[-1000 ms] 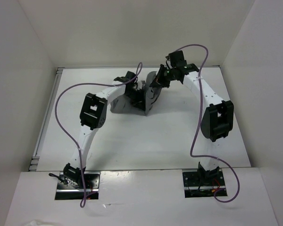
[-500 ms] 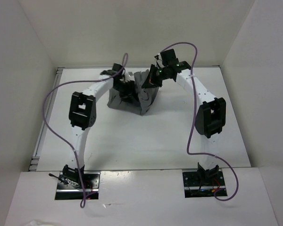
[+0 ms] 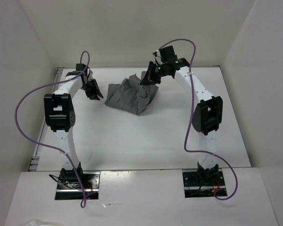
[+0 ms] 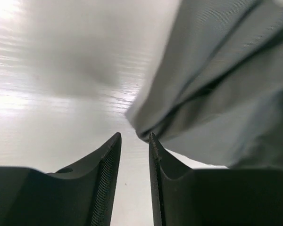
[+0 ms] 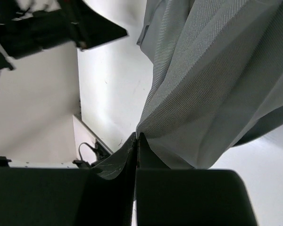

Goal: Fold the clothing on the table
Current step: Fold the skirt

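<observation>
Left side: your left gripper (image 3: 94, 90) hangs just left of the clothing (image 3: 129, 96), apart from it. Its fingers stand slightly spread with nothing between them. In the wrist view the clothing's left edge lies just past the tips.

Centre: the clothing is a wrinkled grey heap on the table (image 3: 146, 136), between your two grippers.

Right side: your right gripper (image 3: 147, 79) is at the clothing's far right corner. Its fingers are pressed together, pinching a fold and holding that corner raised above the rest.
</observation>
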Controlling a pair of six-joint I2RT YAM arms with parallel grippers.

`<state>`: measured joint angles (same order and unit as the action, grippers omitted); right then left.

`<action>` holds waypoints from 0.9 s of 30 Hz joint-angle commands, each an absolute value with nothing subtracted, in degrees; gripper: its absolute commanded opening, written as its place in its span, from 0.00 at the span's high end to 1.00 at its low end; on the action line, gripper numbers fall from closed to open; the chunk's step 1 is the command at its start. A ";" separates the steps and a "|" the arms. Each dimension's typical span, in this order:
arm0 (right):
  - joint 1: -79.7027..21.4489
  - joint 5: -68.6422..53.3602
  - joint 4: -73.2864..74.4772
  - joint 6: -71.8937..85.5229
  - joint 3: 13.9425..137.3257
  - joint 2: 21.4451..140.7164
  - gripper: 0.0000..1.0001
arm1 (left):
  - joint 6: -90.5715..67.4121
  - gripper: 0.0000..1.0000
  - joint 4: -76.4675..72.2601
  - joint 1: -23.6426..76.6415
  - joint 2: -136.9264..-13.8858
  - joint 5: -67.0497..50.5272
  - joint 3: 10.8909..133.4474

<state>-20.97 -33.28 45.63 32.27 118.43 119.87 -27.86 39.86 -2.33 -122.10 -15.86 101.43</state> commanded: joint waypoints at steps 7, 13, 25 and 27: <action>-23.11 -35.86 50.53 31.56 136.73 129.10 1.00 | -29.62 0.63 34.55 -0.53 -128.93 -18.98 98.18; -26.02 -38.22 55.28 31.73 155.38 140.35 1.00 | -30.23 0.65 33.05 2.02 -130.87 -22.32 98.17; -30.23 -40.51 56.16 32.26 165.66 153.89 0.82 | -29.71 0.65 33.57 3.16 -127.18 -24.08 96.59; -30.84 -44.88 55.64 32.86 167.59 155.91 0.66 | -29.71 0.65 33.57 3.16 -125.60 -24.87 96.59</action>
